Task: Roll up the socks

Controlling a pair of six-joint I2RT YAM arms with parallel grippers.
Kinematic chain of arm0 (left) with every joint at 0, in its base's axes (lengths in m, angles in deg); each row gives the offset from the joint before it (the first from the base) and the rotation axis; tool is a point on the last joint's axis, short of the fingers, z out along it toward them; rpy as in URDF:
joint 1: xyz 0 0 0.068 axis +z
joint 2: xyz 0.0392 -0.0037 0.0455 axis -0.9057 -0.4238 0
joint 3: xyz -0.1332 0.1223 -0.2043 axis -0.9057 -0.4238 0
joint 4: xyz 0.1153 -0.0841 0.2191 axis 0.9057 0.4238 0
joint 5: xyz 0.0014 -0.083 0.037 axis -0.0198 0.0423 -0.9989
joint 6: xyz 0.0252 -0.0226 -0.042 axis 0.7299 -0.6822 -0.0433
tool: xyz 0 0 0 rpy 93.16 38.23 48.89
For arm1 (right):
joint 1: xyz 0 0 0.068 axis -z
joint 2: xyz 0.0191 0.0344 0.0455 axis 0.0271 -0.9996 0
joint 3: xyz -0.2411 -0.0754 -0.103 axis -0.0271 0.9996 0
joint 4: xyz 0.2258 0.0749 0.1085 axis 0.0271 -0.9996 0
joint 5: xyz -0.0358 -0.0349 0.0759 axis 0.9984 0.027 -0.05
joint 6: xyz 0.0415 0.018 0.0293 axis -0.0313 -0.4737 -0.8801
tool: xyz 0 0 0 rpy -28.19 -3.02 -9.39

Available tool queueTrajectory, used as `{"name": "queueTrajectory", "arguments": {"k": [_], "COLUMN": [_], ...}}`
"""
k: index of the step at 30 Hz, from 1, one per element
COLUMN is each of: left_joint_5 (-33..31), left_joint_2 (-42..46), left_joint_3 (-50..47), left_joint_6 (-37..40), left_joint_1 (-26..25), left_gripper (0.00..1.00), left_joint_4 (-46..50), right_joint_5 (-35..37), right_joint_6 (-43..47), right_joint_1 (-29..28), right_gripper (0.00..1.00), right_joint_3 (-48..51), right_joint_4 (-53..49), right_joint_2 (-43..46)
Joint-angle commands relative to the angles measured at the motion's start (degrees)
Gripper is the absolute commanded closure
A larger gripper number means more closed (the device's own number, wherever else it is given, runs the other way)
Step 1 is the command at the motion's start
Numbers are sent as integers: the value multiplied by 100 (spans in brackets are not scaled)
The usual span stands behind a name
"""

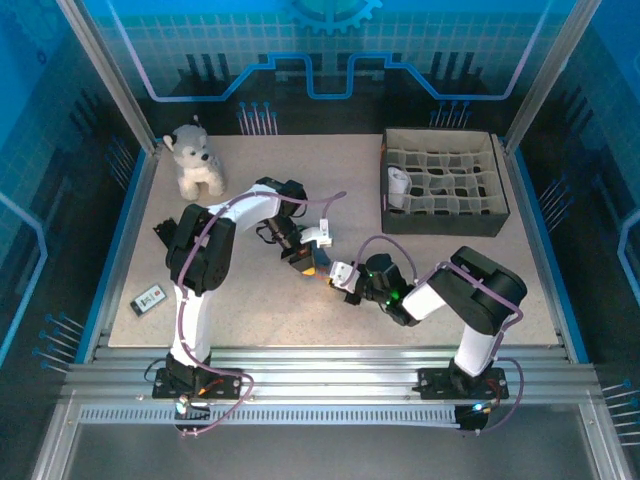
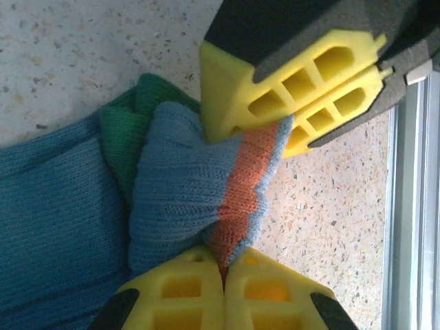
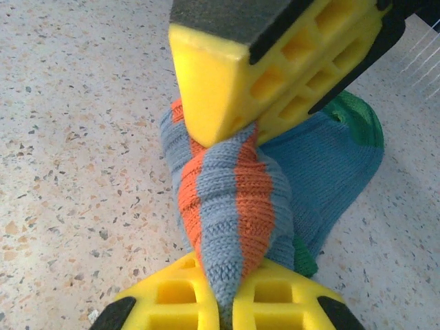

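The teal-green sock lies bunched on the table, and its grey-blue and orange cuff is stretched between both grippers. My left gripper is shut on the near end of the cuff, while the right gripper pinches the far end. In the right wrist view the cuff runs twisted from my right gripper up to the left gripper. From above, the left gripper and right gripper meet at mid-table. A white fabric roll sits in the box; I cannot tell whether it is the white sock.
A dark divided organizer box stands at the back right. The white-grey plush dog sits at the back left. A small flat device lies near the front left edge. A metal rail runs along the table's edge.
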Motion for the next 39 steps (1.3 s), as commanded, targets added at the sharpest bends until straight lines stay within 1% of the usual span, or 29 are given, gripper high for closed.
{"name": "queueTrajectory", "arguments": {"k": [1,4,6,8,9,11,12,14,16,17,20,23,26,28,31,32,36,39], "left_joint_5": [247,279,453,692,763,821,745,126,-677,-903,-1275,-1341,-1269,-1092,-857,-800,-608,-512], "left_joint_2": [7,20,142,366,515,784,908,1079,1256,1320,1558,1592,1503,1459,1245,1165,941,825], "left_joint_3": [244,428,443,313,191,-46,-160,-318,-609,-747,-1323,-1799,-2150,-2366,-2384,-2352,-2202,-2101], "left_joint_6": [-950,-1686,-2101,-2520,-2820,-3470,-3844,-4656,-5604,-5954,-6881,-7546,-7888,-8046,-8117,-8113,-7994,-7948], "left_joint_1": [54,144,240,357,430,573,642,717,787,826,890,890,898,898,882,874,854,854], "left_gripper": [85,77,71,65,62,59,58,57,57,57,57,57,58,58,60,61,75,83], "left_joint_4": [-349,-408,-572,-942,-1234,-1785,-2033,-2323,-2559,-2595,-2919,-3201,-3547,-3894,-4089,-4127,-4229,-4334], "right_joint_5": [136,356,435,498,505,553,574,605,642,656,626,552,477,427,302,241,-17,-119], "right_joint_6": [232,354,439,488,502,519,540,596,647,664,702,737,773,800,783,775,729,702], "right_joint_1": [-239,-386,-482,-550,-564,-596,-612,-647,-680,-694,-727,-746,-751,-758,-758,-773,-775,-782], "right_gripper": [100,100,100,100,100,100,100,100,100,100,100,100,100,100,100,100,100,100], "right_joint_3": [58,57,46,52,72,105,108,114,113,111,84,43,-4,-25,-45,-63,-182,-243], "right_joint_4": [182,101,5,-76,-77,-86,-117,-182,-232,-262,-375,-602,-840,-966,-1132,-1210,-1560,-1716], "right_joint_2": [-75,-91,-101,-104,-102,-88,-72,-49,-31,-23,22,110,213,289,404,442,583,645]}}
